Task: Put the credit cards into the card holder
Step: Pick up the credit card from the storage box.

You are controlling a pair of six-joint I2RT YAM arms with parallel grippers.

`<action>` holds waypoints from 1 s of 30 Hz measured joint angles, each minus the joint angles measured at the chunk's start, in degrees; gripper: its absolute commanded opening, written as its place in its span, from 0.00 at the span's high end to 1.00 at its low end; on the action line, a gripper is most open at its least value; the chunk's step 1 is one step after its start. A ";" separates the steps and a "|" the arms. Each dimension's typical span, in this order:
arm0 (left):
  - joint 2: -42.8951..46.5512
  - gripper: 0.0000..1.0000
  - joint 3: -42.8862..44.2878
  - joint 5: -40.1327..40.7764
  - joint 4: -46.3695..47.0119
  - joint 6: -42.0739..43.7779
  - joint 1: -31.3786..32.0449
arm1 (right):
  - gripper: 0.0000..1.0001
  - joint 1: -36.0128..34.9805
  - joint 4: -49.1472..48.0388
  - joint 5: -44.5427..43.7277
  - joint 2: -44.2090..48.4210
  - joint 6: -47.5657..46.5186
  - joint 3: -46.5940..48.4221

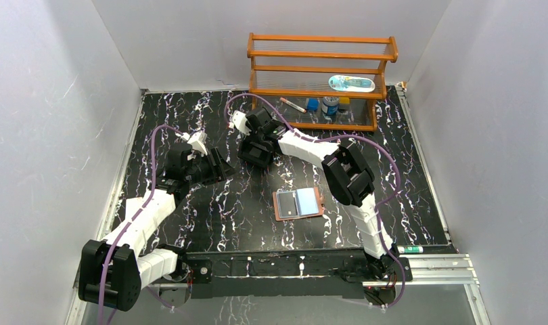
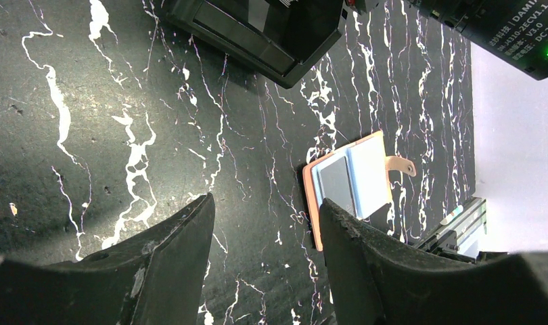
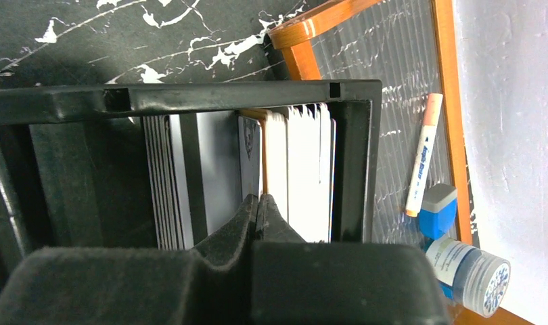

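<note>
- The right gripper's (image 3: 258,200) fingers are pressed together at pale plastic credit cards (image 3: 302,169) stood edgewise in a black open-topped tray (image 3: 356,169) (pinch unconfirmed).
- The left gripper's (image 2: 266,203) fingers are held spread.
- The tan-brown leather folding card holder (image 1: 298,203) is laid open on the black marbled table's (image 1: 210,210) near half, long axis left-right, snap tab pointing right.

table (image 1: 190,217): black, white veining | card holder (image 1: 279,205): tan-brown | rack (image 1: 322,47): orange | tray (image 3: 352,162): black | credit cards (image 3: 302,176): white, grey
</note>
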State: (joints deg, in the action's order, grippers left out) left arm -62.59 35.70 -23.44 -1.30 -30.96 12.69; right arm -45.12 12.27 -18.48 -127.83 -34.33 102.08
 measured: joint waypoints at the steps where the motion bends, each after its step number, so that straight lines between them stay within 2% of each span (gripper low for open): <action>1: 0.00 0.43 0.00 -0.02 0.02 -0.02 0.00 | 1.00 0.00 0.31 0.22 0.00 0.24 0.17; 3: 0.00 0.43 0.00 -0.04 0.02 -0.11 0.00 | 1.00 -0.07 0.70 0.59 0.00 0.48 0.26; 5: 0.00 0.43 0.00 -0.07 0.04 -0.13 0.00 | 0.89 -0.11 0.92 0.79 0.00 0.74 0.26; 6: 0.00 0.43 0.00 -0.07 0.04 -0.13 0.00 | 0.88 -0.11 0.94 0.85 0.00 0.96 0.26; 7: 0.00 0.43 0.00 -0.09 0.04 -0.13 0.00 | 0.92 -0.11 0.94 0.87 0.02 1.18 0.26; 8: 0.00 0.43 0.00 -0.09 0.04 -0.13 0.00 | 1.00 -0.11 0.92 0.85 0.02 1.27 0.26; 13: 0.00 0.43 0.00 -0.11 0.04 -0.15 0.00 | 1.00 -0.07 1.01 1.09 0.26 1.73 0.26; 16: 0.00 0.43 0.00 -0.13 0.04 -0.15 0.00 | 0.95 -0.07 1.01 1.11 0.61 2.01 0.26; 19: 0.00 0.43 0.00 -0.13 0.09 -0.17 0.00 | 1.00 -0.07 1.01 1.11 1.07 2.40 0.26; 30: 0.00 0.43 0.00 -0.15 0.92 -0.48 0.00 | 1.00 0.11 1.44 3.10 4.20 3.87 0.26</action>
State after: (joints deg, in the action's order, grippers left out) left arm -62.59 35.70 -23.59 -0.38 -31.44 12.69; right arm -45.01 13.72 -15.38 -123.63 -30.46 102.35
